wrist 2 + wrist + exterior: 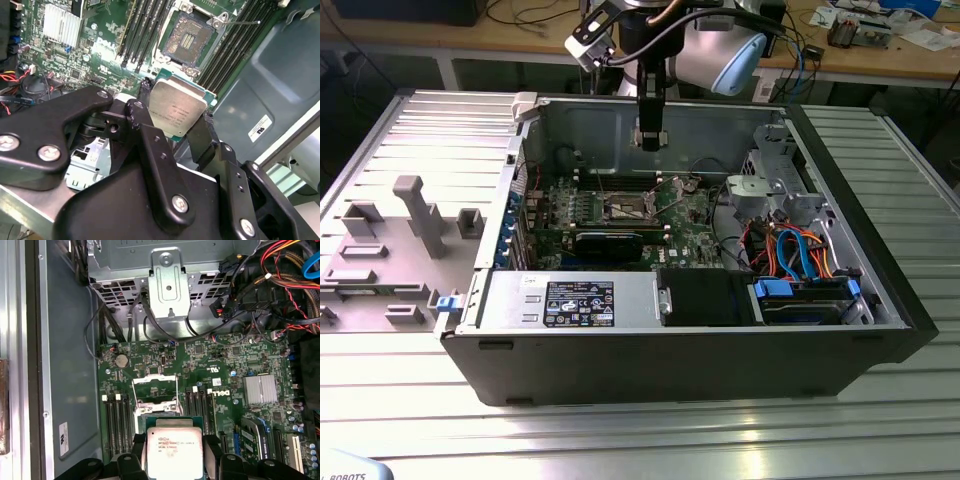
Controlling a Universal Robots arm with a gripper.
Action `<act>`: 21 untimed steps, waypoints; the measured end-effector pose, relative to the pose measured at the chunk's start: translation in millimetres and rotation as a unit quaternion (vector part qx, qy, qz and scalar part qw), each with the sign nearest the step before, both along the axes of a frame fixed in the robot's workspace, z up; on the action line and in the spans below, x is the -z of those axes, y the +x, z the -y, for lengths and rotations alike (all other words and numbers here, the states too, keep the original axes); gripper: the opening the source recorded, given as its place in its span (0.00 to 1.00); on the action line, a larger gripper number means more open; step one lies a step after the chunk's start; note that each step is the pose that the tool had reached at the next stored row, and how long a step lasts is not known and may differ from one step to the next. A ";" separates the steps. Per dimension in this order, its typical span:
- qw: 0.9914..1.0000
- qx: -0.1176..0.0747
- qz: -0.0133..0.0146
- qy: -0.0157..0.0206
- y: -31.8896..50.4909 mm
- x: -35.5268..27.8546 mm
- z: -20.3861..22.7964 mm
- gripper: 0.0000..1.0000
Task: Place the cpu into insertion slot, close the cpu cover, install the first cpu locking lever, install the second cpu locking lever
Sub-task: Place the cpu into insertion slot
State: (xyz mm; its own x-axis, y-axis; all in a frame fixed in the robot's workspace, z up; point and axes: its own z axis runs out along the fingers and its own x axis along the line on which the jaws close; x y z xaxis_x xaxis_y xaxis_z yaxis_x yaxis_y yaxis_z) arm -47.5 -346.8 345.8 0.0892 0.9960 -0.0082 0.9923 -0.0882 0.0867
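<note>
Bright, even light, with glare on the table (620, 440) slats (case (700, 360) interior shadowed).

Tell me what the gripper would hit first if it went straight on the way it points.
The gripper, shut on the cpu, points down at the green board. The cpu would likely land first on or beside the open insertion slot; depth is unclear, so I cannot tell which.

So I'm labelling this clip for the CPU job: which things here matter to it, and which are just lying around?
In the job: cpu, held by the gripper; insertion slot, empty; cpu cover, open.

Just around: memory slots; heatsink; blue and orange cables; grey fixture on the exterior view's left.
</note>
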 end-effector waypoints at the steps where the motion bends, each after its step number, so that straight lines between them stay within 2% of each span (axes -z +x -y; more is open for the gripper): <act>1: 1.000 0.000 0.000 0.000 0.0 0.0 0.0 0.54; 13: 1.000 0.000 0.000 0.000 0.0 0.1 0.0 0.54; 15: 1.000 0.000 0.000 -0.002 0.0 0.6 -0.4 0.54; 21: 1.000 0.000 0.000 -0.002 0.0 1.4 -0.4 0.54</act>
State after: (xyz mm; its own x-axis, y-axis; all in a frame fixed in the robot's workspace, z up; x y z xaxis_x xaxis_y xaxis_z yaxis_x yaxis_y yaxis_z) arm -47.5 -346.5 344.4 0.0891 0.9959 -0.0131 0.9923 -0.0877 0.0870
